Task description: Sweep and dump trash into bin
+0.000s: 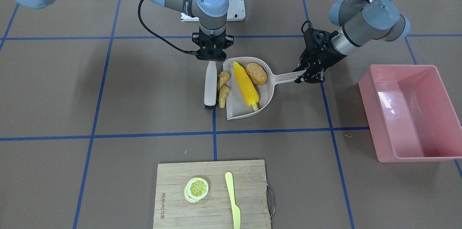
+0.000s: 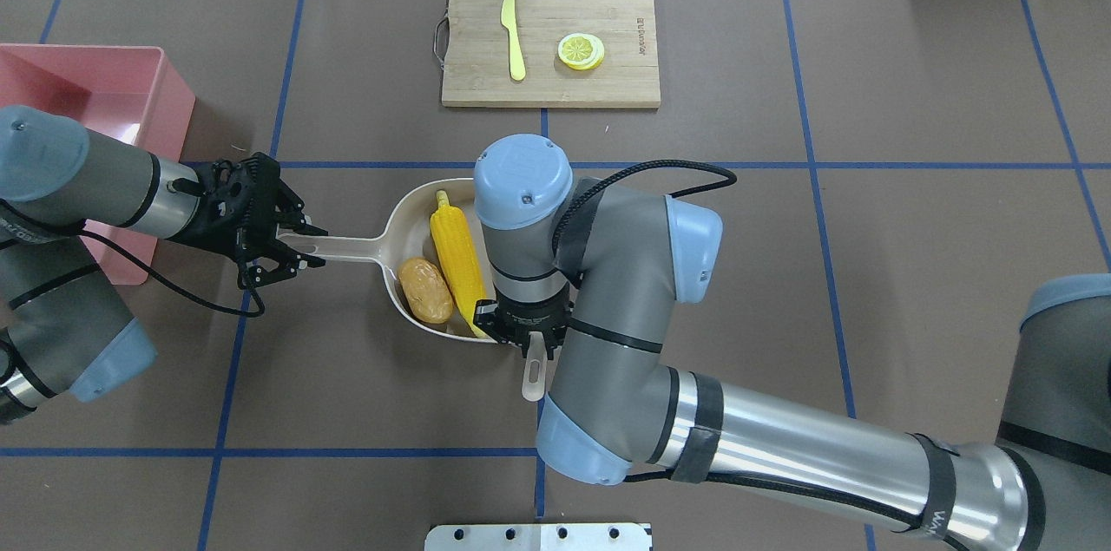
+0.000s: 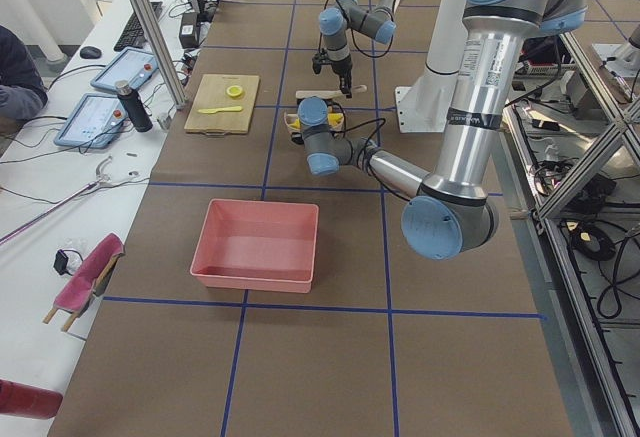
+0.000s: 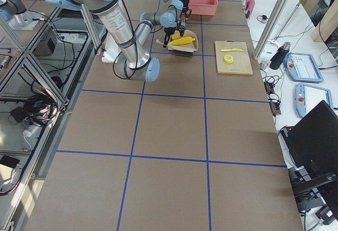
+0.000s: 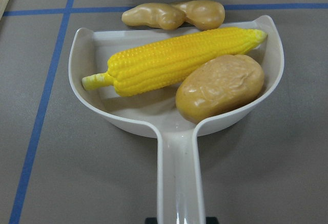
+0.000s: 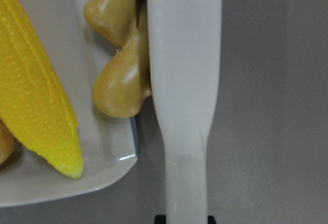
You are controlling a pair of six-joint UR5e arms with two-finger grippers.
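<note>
With the left claw [image 1: 307, 75] clenched on the dustpan [image 1: 239, 110] handle and the right claw [image 1: 212, 58] gripping the brush [image 1: 210, 84], the ginger root [image 1: 223, 89], barely on the lip, may slide off if lifted now.

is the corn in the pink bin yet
No, the corn cob lies in the dustpan beside the potato; the bin holds nothing.

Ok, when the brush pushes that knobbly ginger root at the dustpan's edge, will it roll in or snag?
Likely no clean roll: the knobbly tan-orange toy ginger root is lumpy and two-lobed, so against the white brush it would probably pivot or slide. Its glossy skin suggests hard plastic that may skid along the lip of the beige plastic dustpan.
</note>
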